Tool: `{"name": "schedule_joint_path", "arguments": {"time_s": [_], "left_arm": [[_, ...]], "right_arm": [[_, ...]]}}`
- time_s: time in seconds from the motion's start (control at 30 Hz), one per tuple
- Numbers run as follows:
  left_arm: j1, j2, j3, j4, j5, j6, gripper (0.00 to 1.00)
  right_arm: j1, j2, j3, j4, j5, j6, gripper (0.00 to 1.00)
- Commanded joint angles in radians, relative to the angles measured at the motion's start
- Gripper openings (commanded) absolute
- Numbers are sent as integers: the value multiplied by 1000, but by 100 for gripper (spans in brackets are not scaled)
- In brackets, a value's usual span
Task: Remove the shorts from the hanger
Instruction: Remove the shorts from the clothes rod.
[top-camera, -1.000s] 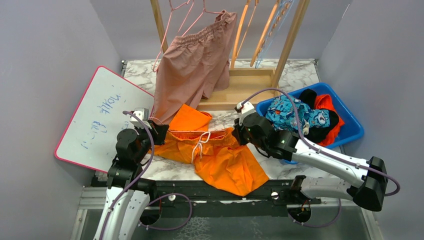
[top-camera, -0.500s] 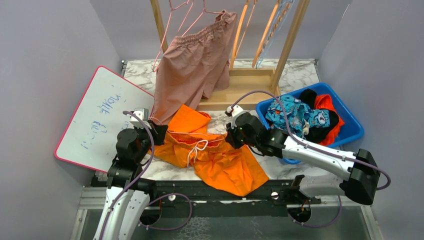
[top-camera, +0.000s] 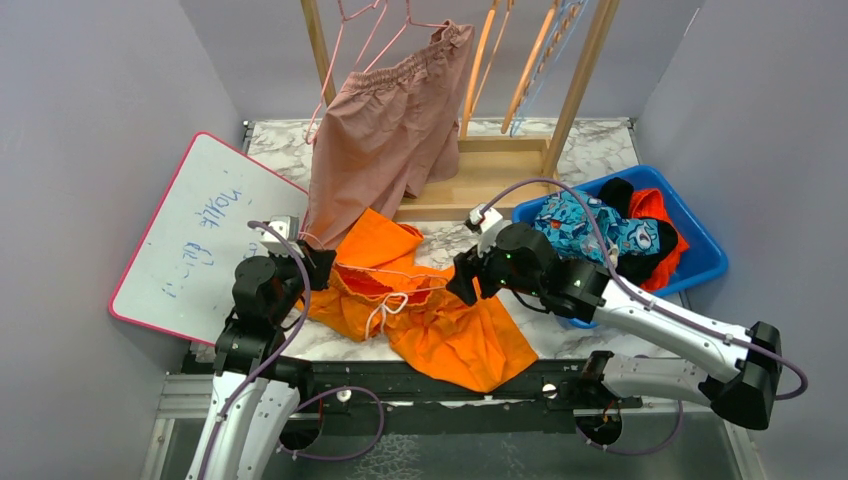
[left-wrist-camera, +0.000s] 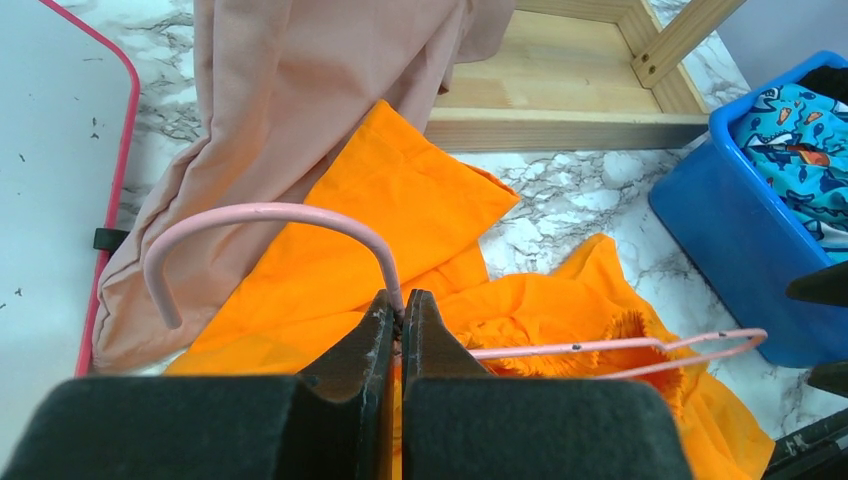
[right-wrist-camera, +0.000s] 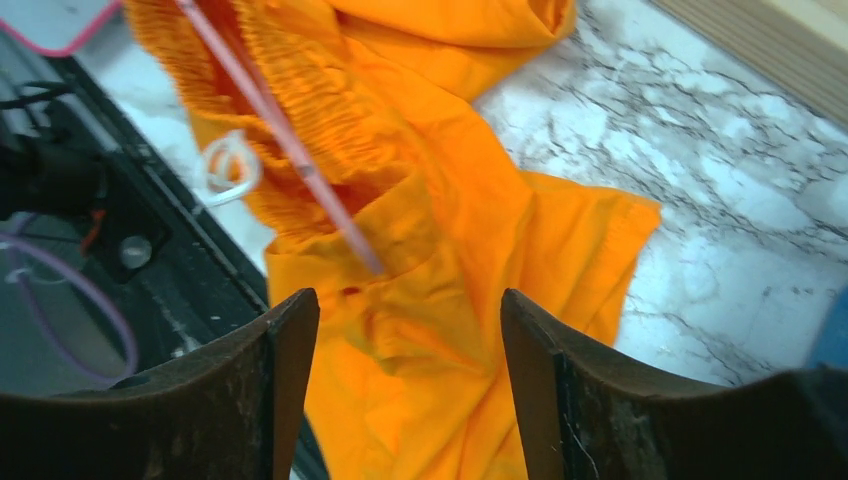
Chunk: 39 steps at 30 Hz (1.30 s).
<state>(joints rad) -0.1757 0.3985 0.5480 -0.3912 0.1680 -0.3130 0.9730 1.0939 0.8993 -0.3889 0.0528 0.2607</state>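
Above orange shorts (top-camera: 450, 335), right gripper (top-camera: 461, 284) just spread

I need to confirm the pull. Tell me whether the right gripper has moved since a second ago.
Yes. The right gripper has shifted left, away from the blue bin, over the orange shorts, and its jaws now stand open.

White-and-black arms (top-camera: 672, 327), looping purple cables (top-camera: 545, 182)
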Motion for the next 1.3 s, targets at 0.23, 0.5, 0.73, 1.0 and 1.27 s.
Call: {"name": "schedule_joint_path", "arguments": {"time_s": [0.23,0.5,0.73,1.0,1.27], "left_arm": [[8,21,-2,77,112,23,0],[7,25,-9,102,177,23,0],[7,27,-13,108,191,23,0],[7,38,-13,110,193,23,0],[7,39,-11,102,158,24,1]], "right_arm": [[-14,-54,64,5,-170,-84,79],[-16,180,195,-17,-355,-149,72],[-15,334,265,-31,-481,-199,58],[-15,372,254,48,-515,-171,47],[-16,370,230,53,-403,-104,16]]}}
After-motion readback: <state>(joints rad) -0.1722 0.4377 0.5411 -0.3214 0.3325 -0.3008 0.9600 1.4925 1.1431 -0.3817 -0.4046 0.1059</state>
